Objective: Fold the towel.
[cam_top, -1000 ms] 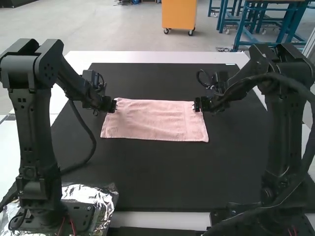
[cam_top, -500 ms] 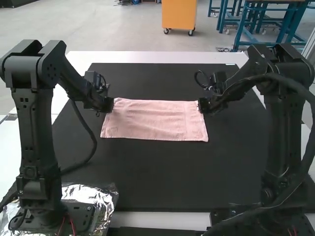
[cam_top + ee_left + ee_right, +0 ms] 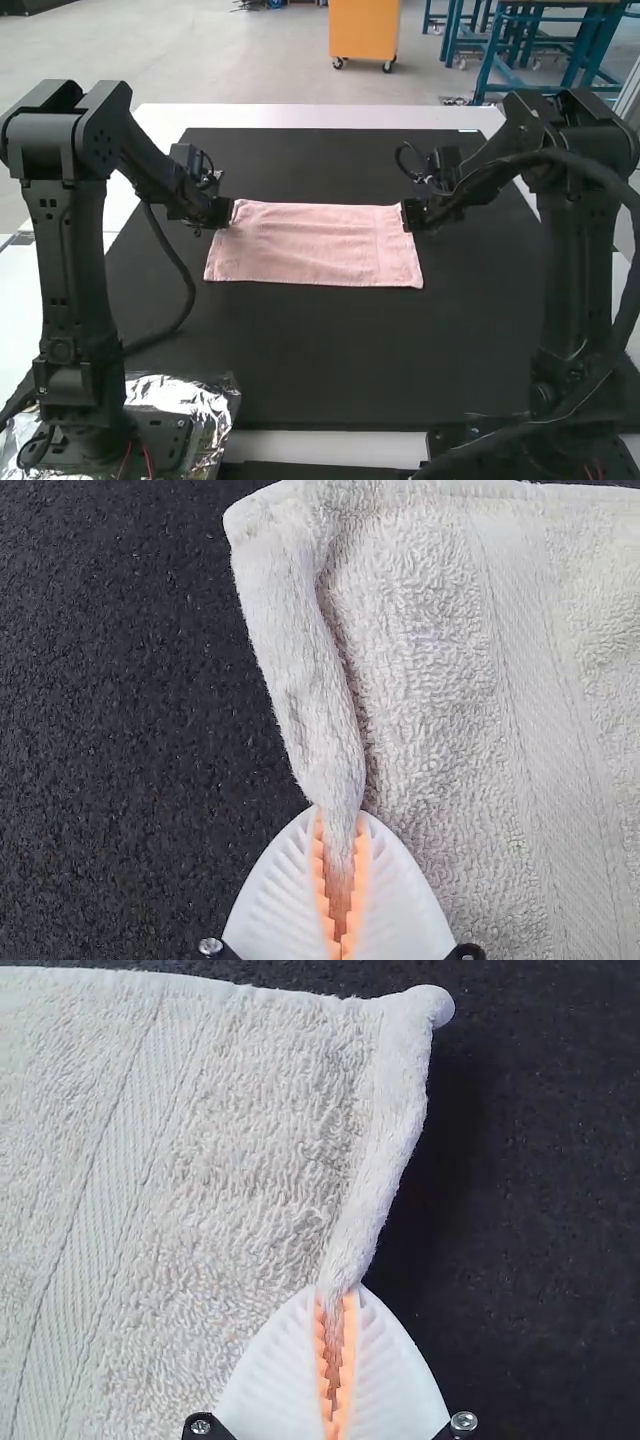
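The pink towel [image 3: 315, 245] lies as a wide rectangle on the black mat; whether it is folded I cannot tell. At its left side, near the far corner, is my left gripper [image 3: 226, 214]; my right gripper [image 3: 408, 214] is at the opposite side, near the other far corner. In the left wrist view, the left gripper [image 3: 340, 880] is shut on a pinched strip of the side edge of the towel [image 3: 430, 660]. The right gripper [image 3: 336, 1355] likewise pinches the side edge of the towel [image 3: 240, 1140] between its orange pads.
A black mat [image 3: 330, 360] covers most of the white table [image 3: 320, 117]. Crumpled foil [image 3: 215, 405] lies around the base of the left arm at the near left. Cables hang beside both arms.
Both grippers have closed on the towel's side edges. Over the last second the left one shifted slightly right and the right one barely moved; the towel has hardly moved.
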Robot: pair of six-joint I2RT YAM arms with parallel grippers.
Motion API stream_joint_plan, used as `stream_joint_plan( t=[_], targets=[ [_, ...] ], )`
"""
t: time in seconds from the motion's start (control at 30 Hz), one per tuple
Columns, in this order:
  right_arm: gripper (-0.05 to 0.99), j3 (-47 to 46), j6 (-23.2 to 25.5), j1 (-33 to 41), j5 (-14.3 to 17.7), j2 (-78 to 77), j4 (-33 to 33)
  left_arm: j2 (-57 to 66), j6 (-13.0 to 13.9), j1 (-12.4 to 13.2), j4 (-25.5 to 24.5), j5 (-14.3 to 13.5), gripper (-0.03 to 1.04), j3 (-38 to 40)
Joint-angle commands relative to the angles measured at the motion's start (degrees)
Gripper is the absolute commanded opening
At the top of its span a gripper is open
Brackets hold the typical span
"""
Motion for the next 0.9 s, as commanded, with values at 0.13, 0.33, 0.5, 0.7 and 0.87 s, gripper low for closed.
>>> stream_joint_plan(
  t=[0.13, 0.33, 0.5, 0.7, 0.87],
  targets=[
    [-0.02, -0.5, 1.6, -0.1, -4.4, -6.9, -3.9, -5.1, -1.6, 0.6, -2.3, 2.6, 0.03, 0.6],
    [-0.02, -2.7, 1.7, -0.9, -7.2, -11.3, -6.5, -8.8, -1.1, 1.6, -5.3, 4.0, 0.03, -0.2],
    [-0.02, -5.0, 1.7, -2.5, -8.8, -14.3, -8.2, -11.8, 0.3, 1.9, -7.2, 4.1, 0.03, -2.0],
    [-0.02, -7.7, 1.7, -4.3, -10.6, -17.5, -10.0, -16.3, 1.1, 3.0, -8.9, 4.2, 0.03, -5.1],
    [-0.02, -10.7, 1.4, -4.3, -12.1, -20.8, -12.1, -20.8, 1.3, 3.0, -9.6, 4.6, 0.03, -8.2]
  ],
)
